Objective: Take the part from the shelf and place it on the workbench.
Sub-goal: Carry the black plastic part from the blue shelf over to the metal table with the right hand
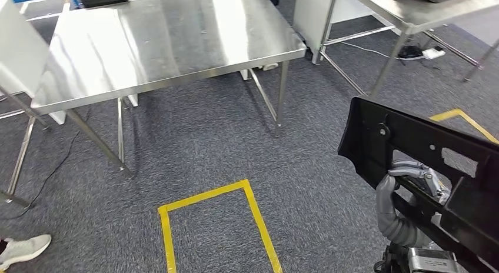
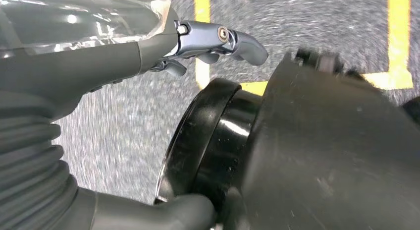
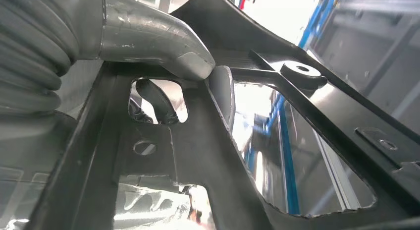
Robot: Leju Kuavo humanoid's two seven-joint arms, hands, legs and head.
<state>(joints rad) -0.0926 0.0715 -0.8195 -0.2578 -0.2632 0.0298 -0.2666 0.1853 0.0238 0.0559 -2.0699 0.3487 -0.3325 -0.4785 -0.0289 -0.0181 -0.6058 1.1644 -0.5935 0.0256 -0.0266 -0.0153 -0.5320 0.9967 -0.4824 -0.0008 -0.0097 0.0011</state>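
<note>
A large black plastic part (image 1: 412,155) with cut-out openings hangs at the lower right of the head view, above the carpet. My right hand (image 1: 415,179) grips it, fingers hooked through one opening. In the right wrist view the thumb (image 3: 163,46) presses on the part's frame (image 3: 208,141) and a finger (image 3: 156,103) shows through a hole. The steel workbench (image 1: 165,43) stands ahead at the upper left, its top mostly bare. My left hand (image 2: 208,46) hangs over the carpet with fingers loosely curled, holding nothing.
A yellow tape rectangle (image 1: 218,223) marks the carpet in front of the bench. A second steel table (image 1: 423,14) stands at the upper right, with a power strip (image 1: 432,52) and cables beneath. A person's white shoe (image 1: 23,249) is at the lower left.
</note>
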